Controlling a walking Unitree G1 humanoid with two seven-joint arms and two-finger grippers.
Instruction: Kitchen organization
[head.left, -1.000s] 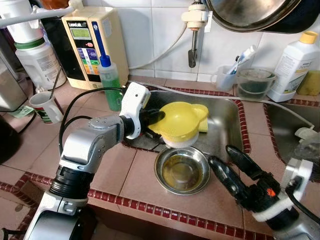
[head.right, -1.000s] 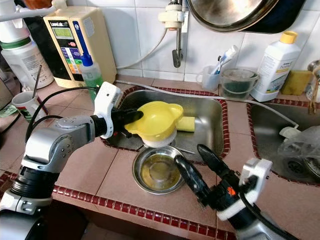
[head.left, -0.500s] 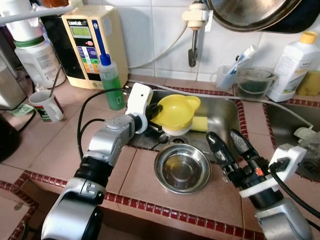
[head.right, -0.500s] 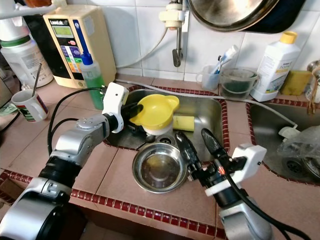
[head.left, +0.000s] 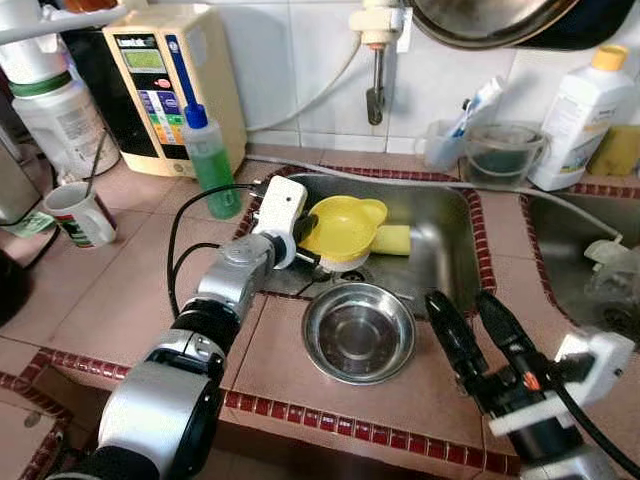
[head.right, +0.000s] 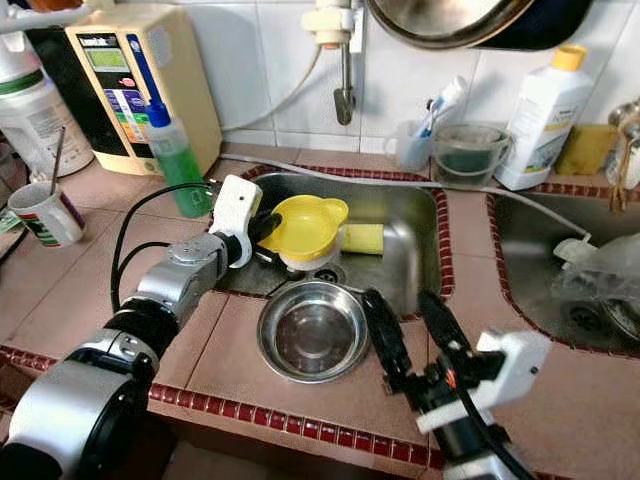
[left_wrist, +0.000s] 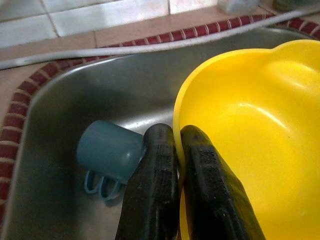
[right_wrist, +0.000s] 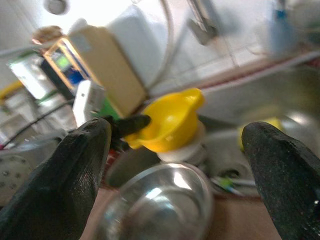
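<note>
A yellow plastic bowl (head.left: 343, 222) with a white base sits low inside the steel sink (head.left: 440, 215). My left gripper (head.left: 308, 232) is shut on its near rim; in the left wrist view both fingers (left_wrist: 160, 170) pinch that rim. A teal cup (left_wrist: 109, 150) lies on its side on the sink floor beside them. A steel bowl (head.left: 358, 330) stands empty on the tiled counter in front of the sink. My right gripper (head.left: 460, 300) hangs open just right of the steel bowl, holding nothing, and its fingers (right_wrist: 82, 165) stand wide apart.
A yellow sponge (head.left: 394, 240) lies in the sink behind the bowl. A green soap bottle (head.left: 208, 160), a water machine (head.left: 175, 85) and a mug (head.left: 78, 212) stand at the left. The tap (head.left: 374, 60), clear tubs (head.left: 500, 152) and a white bottle (head.left: 583, 110) line the back.
My left gripper has carried the yellow bowl from above the counter edge back and down into the sink. The right gripper came up beside the steel bowl, then drew back a little.
</note>
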